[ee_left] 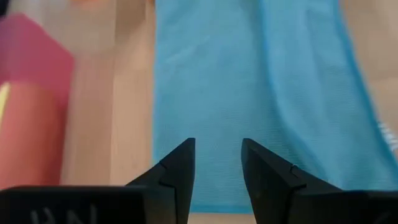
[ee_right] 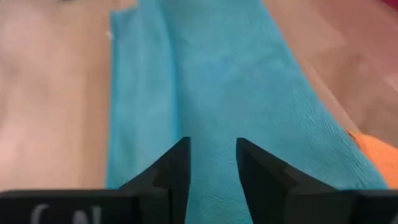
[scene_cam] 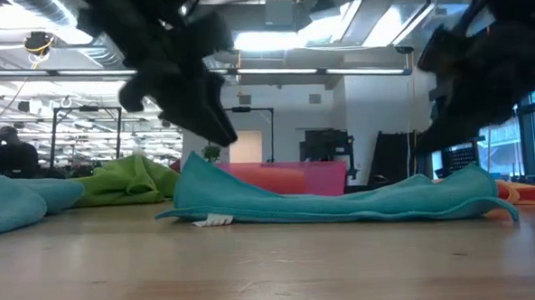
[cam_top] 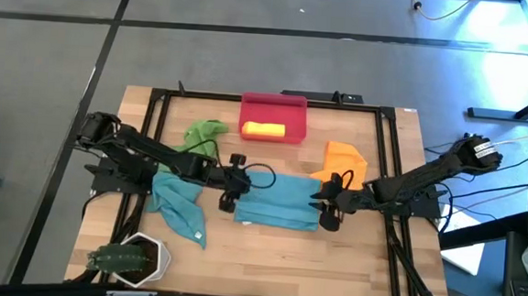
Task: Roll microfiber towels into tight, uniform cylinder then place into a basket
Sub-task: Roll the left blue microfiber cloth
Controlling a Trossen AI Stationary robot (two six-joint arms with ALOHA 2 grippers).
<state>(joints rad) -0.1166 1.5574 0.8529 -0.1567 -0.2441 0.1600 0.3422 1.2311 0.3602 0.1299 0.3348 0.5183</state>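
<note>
A teal-blue towel [cam_top: 279,209] lies folded into a long strip at the table's middle; it also shows in the low view [scene_cam: 342,201]. My left gripper [cam_top: 234,190] is open just above the strip's left end [ee_left: 249,93]. My right gripper [cam_top: 326,207] is open just above its right end [ee_right: 236,81]. The strip's left end stands up a little [scene_cam: 192,164]. The red-pink basket [cam_top: 274,105] at the far middle holds a rolled yellow towel [cam_top: 263,129]. A second teal-blue towel [cam_top: 179,207], a green one [cam_top: 204,132] and an orange one [cam_top: 344,161] lie crumpled on the table.
A white hexagonal pot with a green plant [cam_top: 133,258] stands at the near left corner. A black frame [cam_top: 157,100] runs around the table top. Bare wood [cam_top: 312,261] lies between the strip and the near edge.
</note>
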